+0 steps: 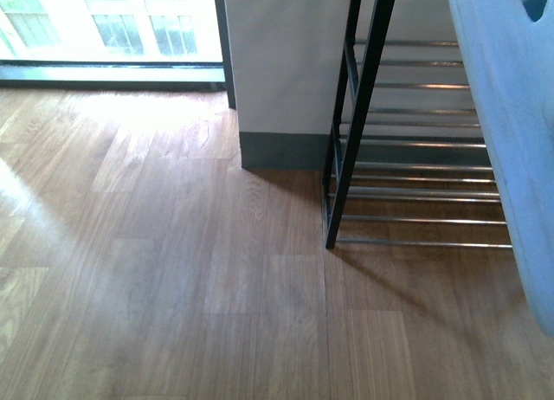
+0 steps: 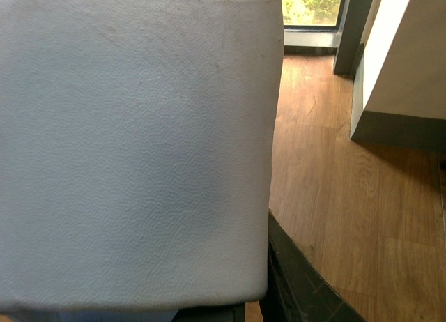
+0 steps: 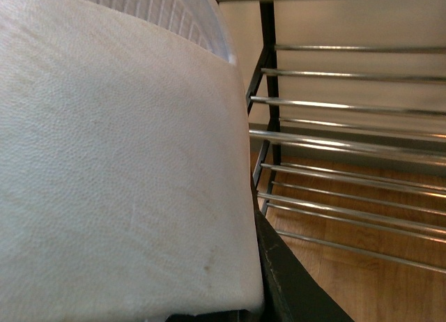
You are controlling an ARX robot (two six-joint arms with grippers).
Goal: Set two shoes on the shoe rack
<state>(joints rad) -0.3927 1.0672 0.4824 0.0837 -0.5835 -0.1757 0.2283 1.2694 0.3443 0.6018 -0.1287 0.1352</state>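
Observation:
A pale blue slide slipper (image 2: 132, 148) fills most of the left wrist view, and my left gripper (image 2: 237, 309) is shut on it, with one dark finger (image 2: 296, 284) showing beside its edge. My right gripper (image 3: 244, 312) is shut on the other pale blue slide slipper (image 3: 118, 175), held just in front of the shoe rack (image 3: 348, 144) and its silver rods. In the front view a pale blue slipper (image 1: 511, 140) hangs close to the camera at the right edge, covering part of the shoe rack (image 1: 415, 145). The rack's black side frame (image 1: 359, 114) stands on the floor.
A beige wall pillar (image 1: 286, 71) with a grey baseboard stands directly left of the rack. A bright window (image 1: 112, 23) runs along the back left. Wooden floor (image 1: 156, 270) spreads across the left and the front.

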